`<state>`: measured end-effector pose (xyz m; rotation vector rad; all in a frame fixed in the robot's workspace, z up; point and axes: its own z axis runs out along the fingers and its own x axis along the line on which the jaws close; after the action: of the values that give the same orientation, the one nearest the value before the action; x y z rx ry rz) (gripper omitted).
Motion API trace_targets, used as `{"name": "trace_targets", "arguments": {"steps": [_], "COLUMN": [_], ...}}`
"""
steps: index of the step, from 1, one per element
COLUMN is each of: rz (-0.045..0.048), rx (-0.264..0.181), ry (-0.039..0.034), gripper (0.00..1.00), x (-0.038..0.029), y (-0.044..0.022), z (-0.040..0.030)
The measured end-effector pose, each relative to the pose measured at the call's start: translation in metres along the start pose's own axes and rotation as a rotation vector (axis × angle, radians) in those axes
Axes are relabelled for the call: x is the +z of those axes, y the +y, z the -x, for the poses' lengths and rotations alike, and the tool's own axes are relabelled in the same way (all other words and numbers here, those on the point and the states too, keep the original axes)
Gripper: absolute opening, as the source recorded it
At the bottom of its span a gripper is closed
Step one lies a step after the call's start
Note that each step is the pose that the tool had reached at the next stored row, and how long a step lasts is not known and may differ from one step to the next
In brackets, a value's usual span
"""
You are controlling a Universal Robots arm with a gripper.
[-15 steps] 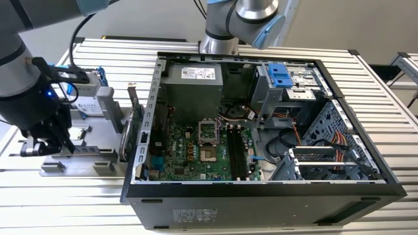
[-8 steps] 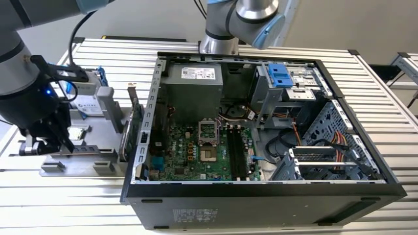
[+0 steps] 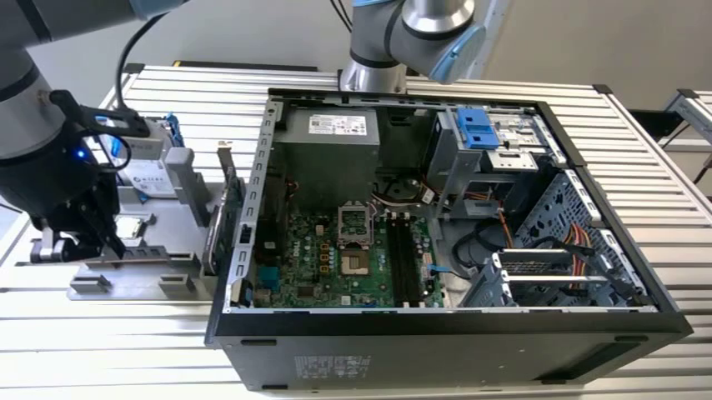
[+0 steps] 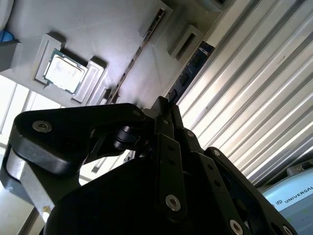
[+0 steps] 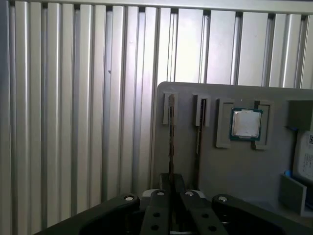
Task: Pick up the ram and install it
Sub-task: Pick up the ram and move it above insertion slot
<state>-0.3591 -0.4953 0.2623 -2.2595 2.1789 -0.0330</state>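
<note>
The ram [image 5: 171, 137] is a thin dark strip held on edge above the outermost slot of a grey holder tray [image 5: 234, 166], beside the tray's edge. The second wrist view shows the same ram [image 4: 193, 61]. My gripper [image 5: 171, 182] sits over one end of it with both fingers pressed against its sides, shut on it while it hangs clear of the slot. In the second wrist view the gripper [image 4: 165, 105] narrows to a point right at the strip. In the exterior view the gripper [image 3: 78, 242] hangs over the tray [image 3: 133, 279], at the left of the open computer case [image 3: 445, 325].
A second strip [image 5: 199, 132] stands in the neighbouring slot, and a square silver chip [image 5: 246, 123] lies in a pocket beyond it. A green card with a metal bracket [image 3: 228, 217] stands between tray and case. Black motherboard slots [image 3: 403, 258] run inside the case. Another arm [image 3: 412, 33] stands behind it.
</note>
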Motion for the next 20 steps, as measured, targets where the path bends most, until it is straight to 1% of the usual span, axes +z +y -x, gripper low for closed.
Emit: {"name": "trace_targets", "arguments": {"steps": [4, 14, 20], "rz": [0.0000, 0.0000, 0.0000], "rx": [0.000, 0.000, 0.000], "ry": [-0.0001, -0.0001, -0.0001], "gripper": [0.00, 0.00, 0.00], "x": [-0.0031, -0.0165, -0.0229], "y": [0.0000, -0.0001, -0.0003], "z": [-0.0001, -0.0002, -0.0004]}}
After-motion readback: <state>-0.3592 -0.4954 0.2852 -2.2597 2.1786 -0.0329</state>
